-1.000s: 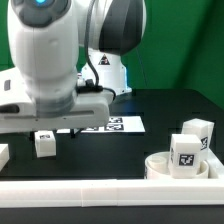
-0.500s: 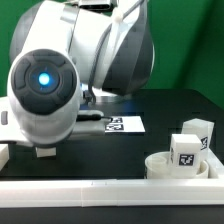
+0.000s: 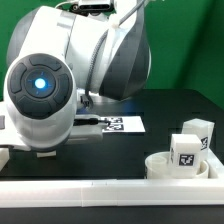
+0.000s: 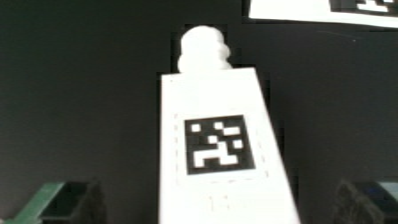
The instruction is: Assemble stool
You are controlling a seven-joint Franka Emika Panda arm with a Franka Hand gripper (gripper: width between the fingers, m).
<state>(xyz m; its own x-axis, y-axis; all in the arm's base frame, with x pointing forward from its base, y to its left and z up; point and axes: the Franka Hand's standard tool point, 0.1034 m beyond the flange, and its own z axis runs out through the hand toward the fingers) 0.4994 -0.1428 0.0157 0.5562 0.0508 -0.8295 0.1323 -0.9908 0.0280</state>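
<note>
Gripper with jaws spread to the full and holding nothing. Its fingertips stand either side of a stool leg, clear of both flanks. A second earlier this leg lay exposed on the table; the arm has since swung over it, hiding it in the exterior view. Judged step: descent to grasp, closure not begun. Beyond the leg's peg end lies the marker board. Well away from the hand is the seat, with a second tagged leg upright at it.
</note>
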